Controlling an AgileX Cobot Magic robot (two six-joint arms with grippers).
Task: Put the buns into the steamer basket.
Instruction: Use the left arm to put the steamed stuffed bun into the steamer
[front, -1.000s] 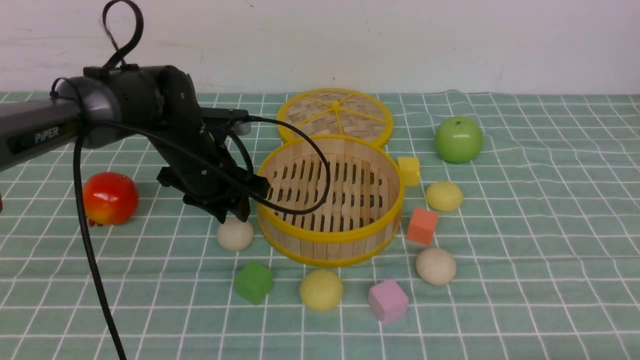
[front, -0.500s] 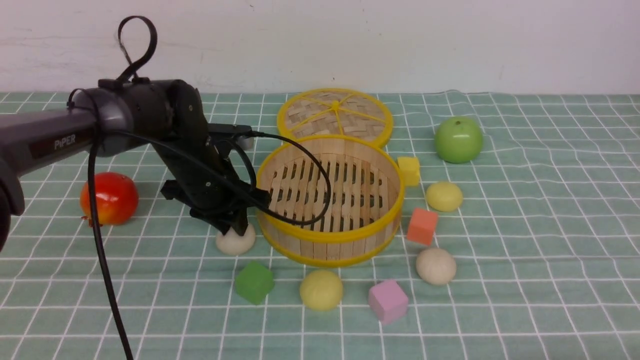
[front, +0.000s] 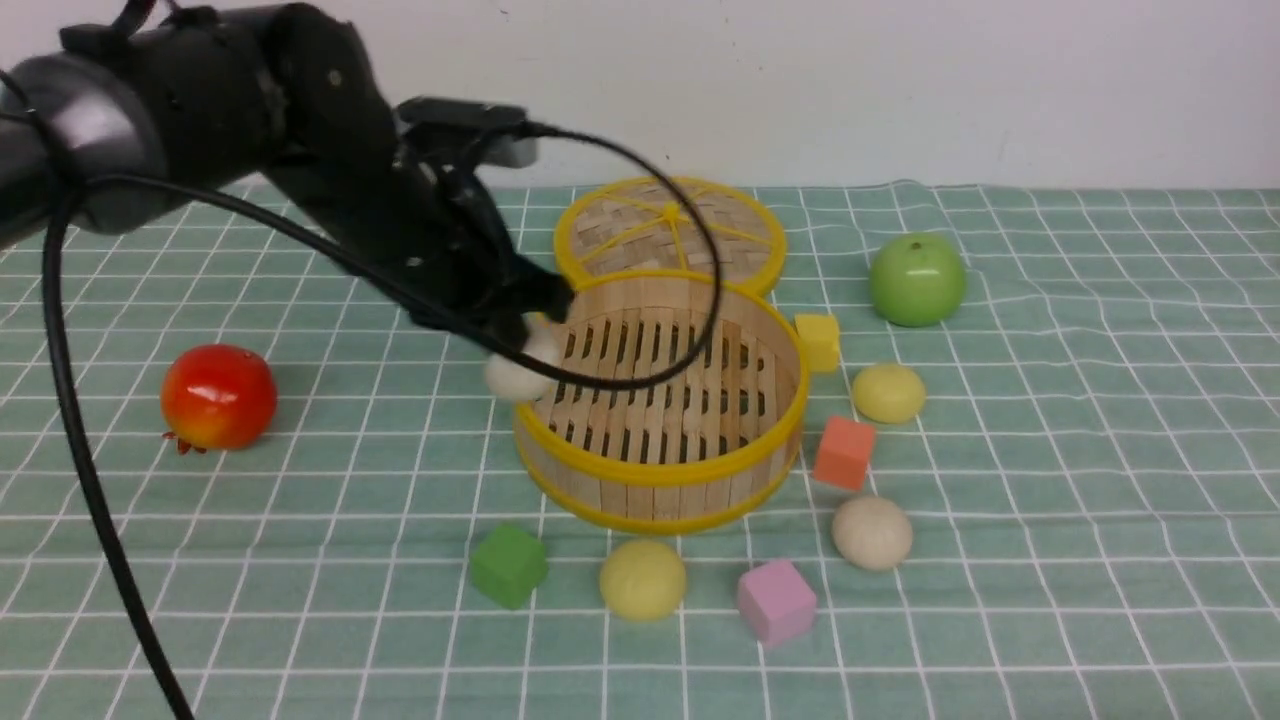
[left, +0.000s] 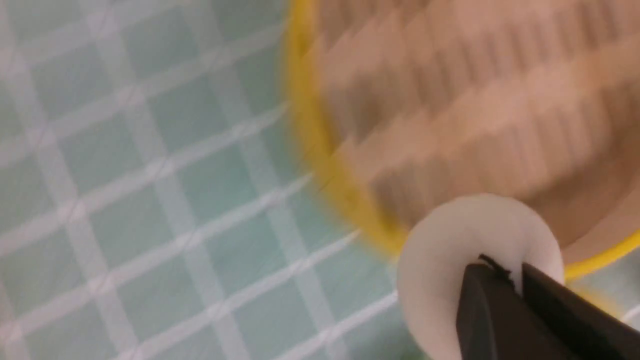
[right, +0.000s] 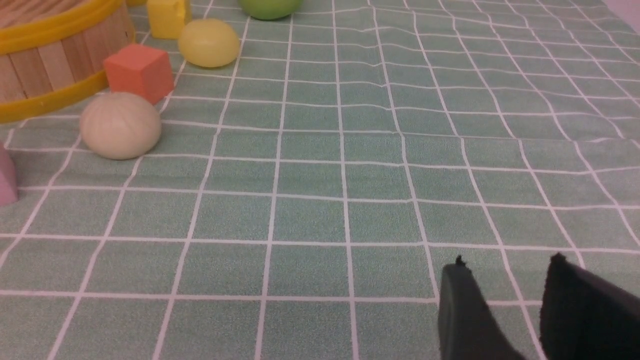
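Left gripper (front: 524, 342) clamps one white bun (front: 514, 376) over the empty basket (front: 660, 470) rim. Three buns (front: 642, 578) lie on the bench (front: 300, 560). Right gripper (right: 507, 260) idle, jaws apart.

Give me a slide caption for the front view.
Left hand holds a white bun in the air by the basket's left rim.

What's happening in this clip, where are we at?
The left gripper is shut on an off-white bun, holding it up at the left rim of the steamer basket, not yet inside. The basket holds no bun. Three other buns lie on the checked cloth: a yellow bun to the basket's right, an off-white one near the pink cube, and a yellow one in front. The right gripper is open over bare cloth, holding nothing.
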